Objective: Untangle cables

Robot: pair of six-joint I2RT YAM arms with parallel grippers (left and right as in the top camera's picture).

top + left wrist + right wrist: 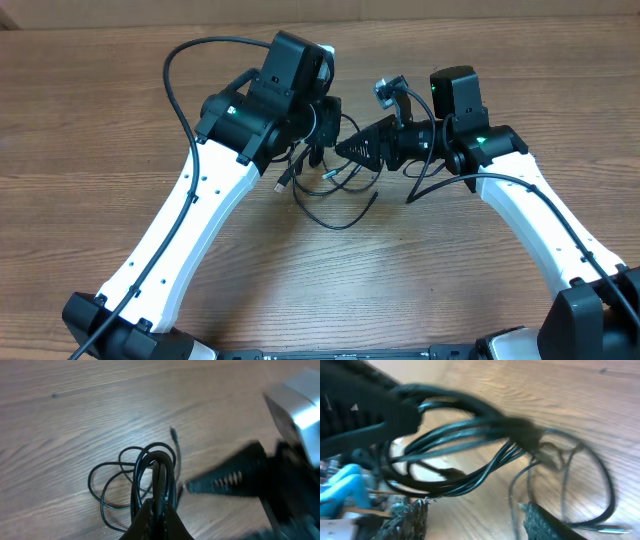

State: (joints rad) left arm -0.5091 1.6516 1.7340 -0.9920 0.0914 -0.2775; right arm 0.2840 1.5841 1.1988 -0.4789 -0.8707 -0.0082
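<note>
Black cables (335,205), thin ones, bunched in a knot of loops at the middle of the wooden table (100,100), right between the two arms. Left gripper (316,150) is over them from above, and its wrist view shows it clenched tight on several strands, pinched together between its fingers (142,522), with the rest of the loops spilling onto the wood beyond. One small plug (172,431) lies free just past the loops. Right gripper (352,150) sits just beside the left one, pointing in at the same bundle. From its own camera the jaws stand apart, released, gripping nothing. Strands cross in front of its fingertips (410,520), and one loop trails out sideways on the table.
</note>
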